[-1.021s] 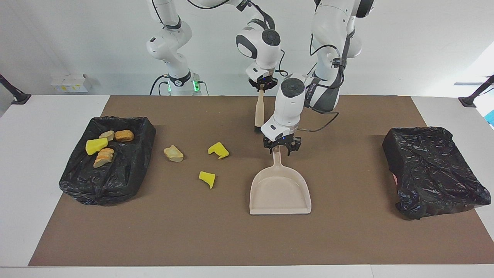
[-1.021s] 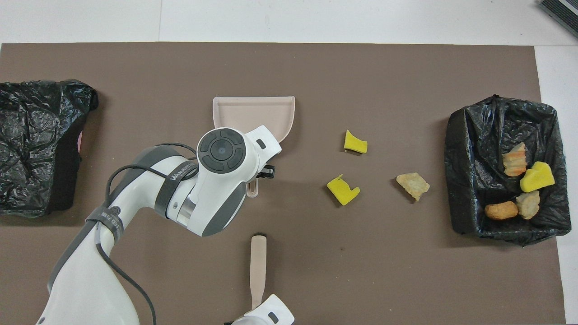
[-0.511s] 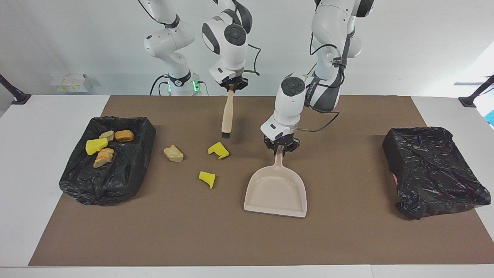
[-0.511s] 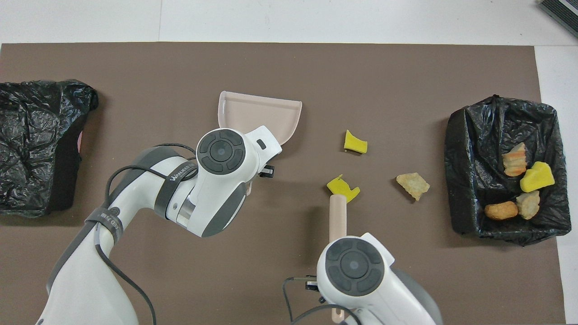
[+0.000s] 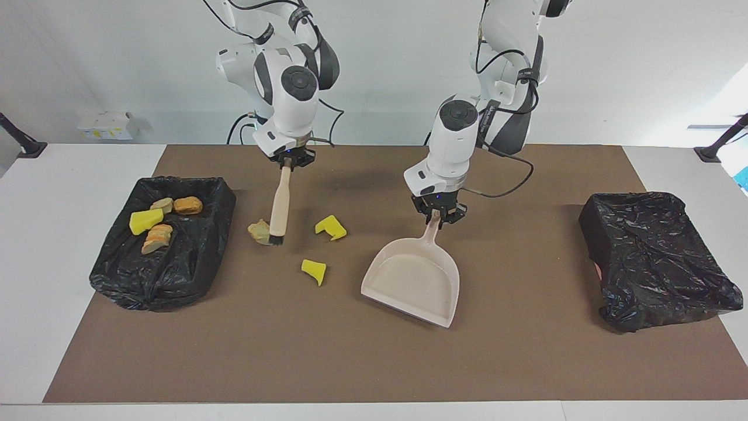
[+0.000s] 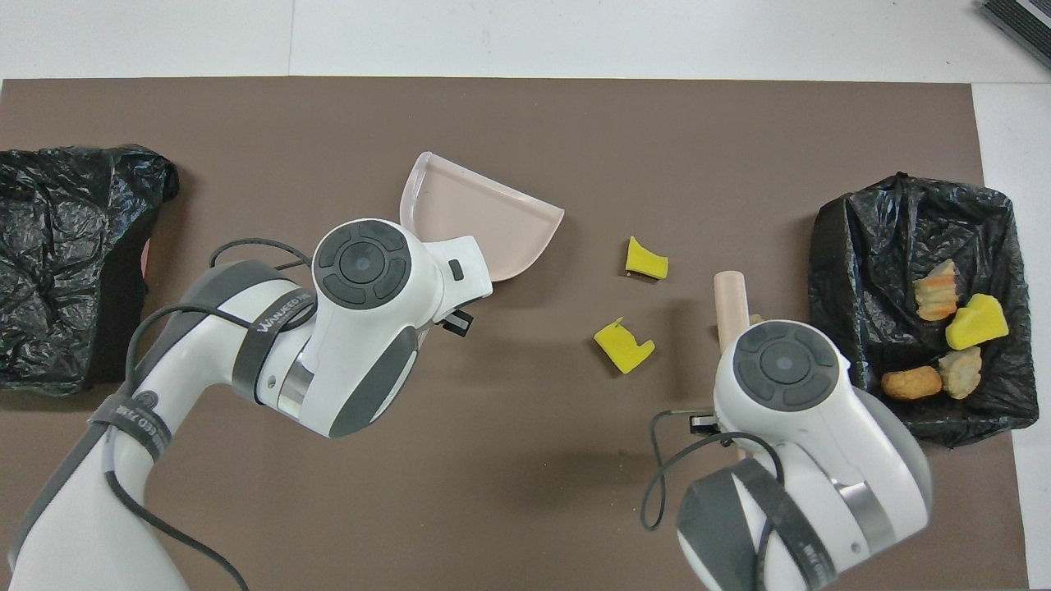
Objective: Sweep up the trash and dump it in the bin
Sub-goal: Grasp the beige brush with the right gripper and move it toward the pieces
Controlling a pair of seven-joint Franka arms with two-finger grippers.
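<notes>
My left gripper point(image 5: 436, 216) is shut on the handle of the beige dustpan point(image 5: 409, 280), which sits slanted at the mat's middle with its mouth away from the robots; the same dustpan point(image 6: 484, 222) shows from above. My right gripper point(image 5: 287, 159) is shut on the top of the beige brush point(image 5: 279, 202). The brush's dark bristles hang in the air over a tan trash lump point(image 5: 257, 230). Two yellow trash wedges point(image 5: 331, 227) point(image 5: 314, 270) lie between the lump and the dustpan. From above, the brush point(image 6: 729, 297) and my right wrist hide most of the lump.
A black-lined bin point(image 5: 193, 263) at the right arm's end holds several trash chunks. Another black-lined bin point(image 5: 654, 257) stands at the left arm's end. The brown mat point(image 5: 374, 362) covers most of the white table.
My right arm carried the brush toward its own end of the table, over to the tan lump. My left gripper closed on the dustpan handle and turned the pan slantwise.
</notes>
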